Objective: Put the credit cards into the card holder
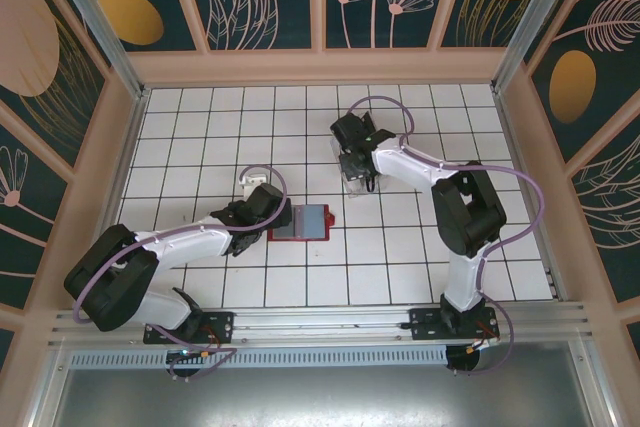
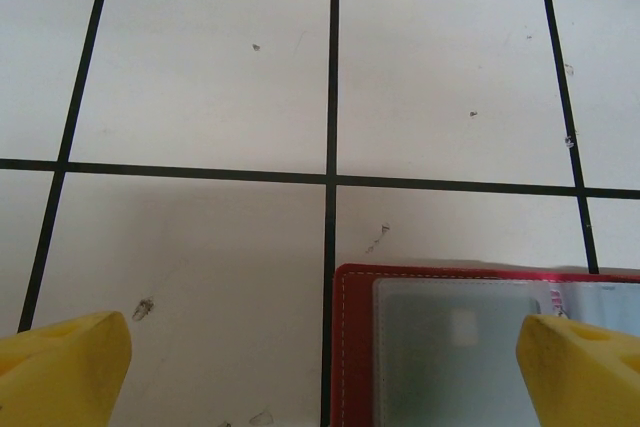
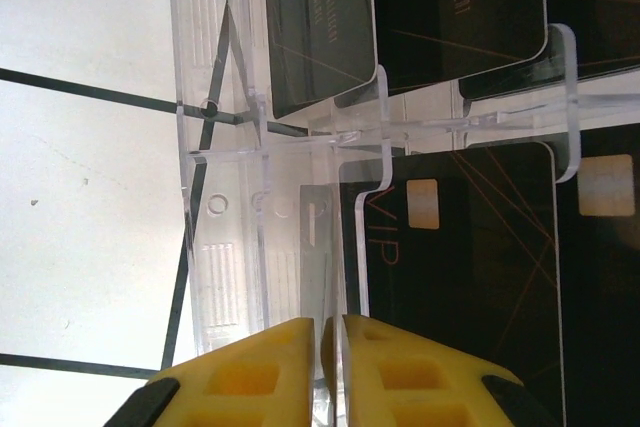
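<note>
Card holder [image 1: 300, 220] lying open, seemingly cardless; credit cards [image 3: 470, 267] standing in rack [image 3: 215, 147]; left pincer [image 2: 325, 367] gaping; right pincer [image 3: 330, 357] near-together, grip unclear.

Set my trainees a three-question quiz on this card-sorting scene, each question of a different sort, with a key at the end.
1. True or false: the card holder lies opened out flat on the table.
2. Where do the black credit cards in the right wrist view stand?
A. in the clear slotted rack
B. between the left arm's fingers
C. piled flat on bare tiles
3. Fill in: the gripper with its fingers spread wide at the card holder's edge is the ____ one.

Key: 1 true; 2 A; 3 left, the left gripper.
</note>
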Controlling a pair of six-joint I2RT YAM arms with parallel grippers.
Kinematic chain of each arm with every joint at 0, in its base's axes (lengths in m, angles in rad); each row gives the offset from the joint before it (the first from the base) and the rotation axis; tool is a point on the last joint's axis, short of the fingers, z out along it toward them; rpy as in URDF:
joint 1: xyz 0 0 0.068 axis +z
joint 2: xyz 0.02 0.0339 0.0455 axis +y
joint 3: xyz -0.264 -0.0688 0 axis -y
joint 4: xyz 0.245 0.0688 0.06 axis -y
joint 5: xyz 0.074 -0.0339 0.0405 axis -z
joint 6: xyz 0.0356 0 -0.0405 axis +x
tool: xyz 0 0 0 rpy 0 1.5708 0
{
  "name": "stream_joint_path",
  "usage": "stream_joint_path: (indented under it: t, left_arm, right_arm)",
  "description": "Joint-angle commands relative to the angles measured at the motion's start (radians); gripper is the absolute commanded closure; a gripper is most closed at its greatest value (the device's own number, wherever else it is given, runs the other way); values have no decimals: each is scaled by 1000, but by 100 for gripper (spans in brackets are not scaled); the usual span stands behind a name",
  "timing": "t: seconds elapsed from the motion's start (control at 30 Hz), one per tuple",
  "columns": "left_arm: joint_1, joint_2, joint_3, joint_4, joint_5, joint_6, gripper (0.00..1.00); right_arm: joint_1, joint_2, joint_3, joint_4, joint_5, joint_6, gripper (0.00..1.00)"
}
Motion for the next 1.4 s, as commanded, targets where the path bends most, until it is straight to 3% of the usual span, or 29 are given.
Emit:
stream_joint_path:
  t: [0.0,0.3,0.67,0.87,1.0,1.17,1.37]
  left_arm:
    - [5,-11,-8,15,3,0,2]
    - [5,-10,-7,17,7,-3,1]
    - [6,-25,0,-7,-2,-3,2]
    - [6,-43,6,-41,-26,-6,2]
    - [5,-54,3,-66,-42,-11,2]
    - [5,-76,-18,-95,-50,-29,1]
    - [5,-98,-45,-106,-38,-46,1]
  right_arm:
    - [-8,-6,22,-9,-19,12,87]
    - [-16,-28,26,-5,-38,17,100]
    - [-10,-124,101,-27,-106,47,100]
    - [73,-214,104,6,-149,113,100]
    - [160,-292,-40,165,-216,236,100]
    - [245,-393,-347,524,-303,455,100]
    - [340,-422,-584,819,-263,618,100]
